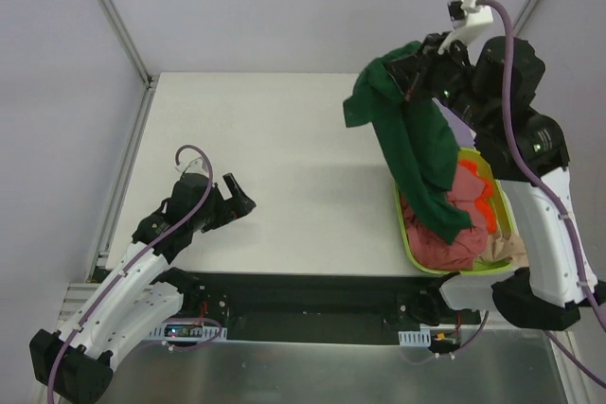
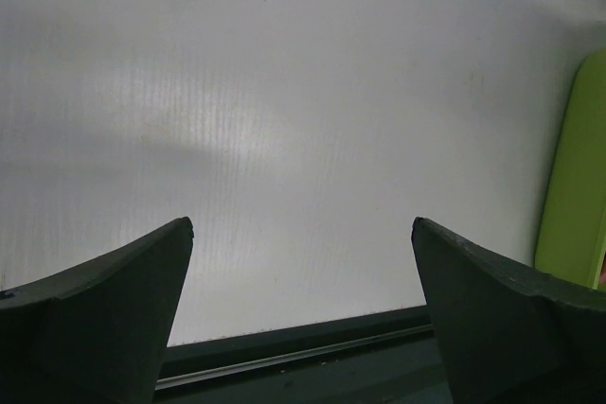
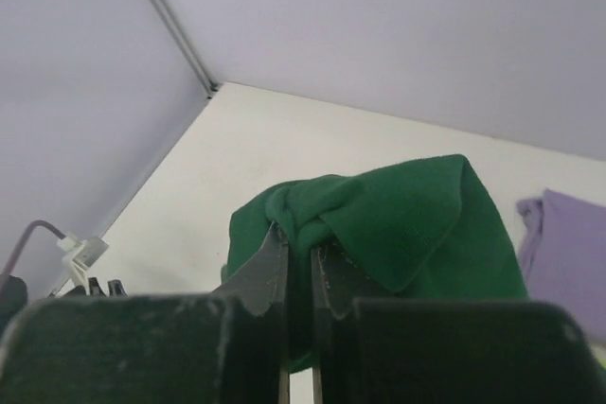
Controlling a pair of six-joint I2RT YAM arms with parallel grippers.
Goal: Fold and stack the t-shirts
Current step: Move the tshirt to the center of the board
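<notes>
Near left, the left gripper (image 1: 237, 198) is hovering wide open over the table (image 1: 284, 158). Near right, a pinkish-red shirt (image 1: 445, 248) is lying in the basket (image 1: 481, 162). Farther back, the right gripper (image 1: 409, 78) is clamping the dark green shirt (image 1: 417, 153), which is hanging over the basket.

The dark green t-shirt (image 1: 417, 149) hangs aloft, tail on the pinkish-red t-shirt (image 1: 440, 245) beside the beige t-shirt (image 1: 507, 251).

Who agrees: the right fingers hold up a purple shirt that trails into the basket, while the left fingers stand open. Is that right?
No: the shirt is green, not purple; the top view shows it. The right fingers do hold it up, trailing into the basket, and the left fingers stand open.
</notes>
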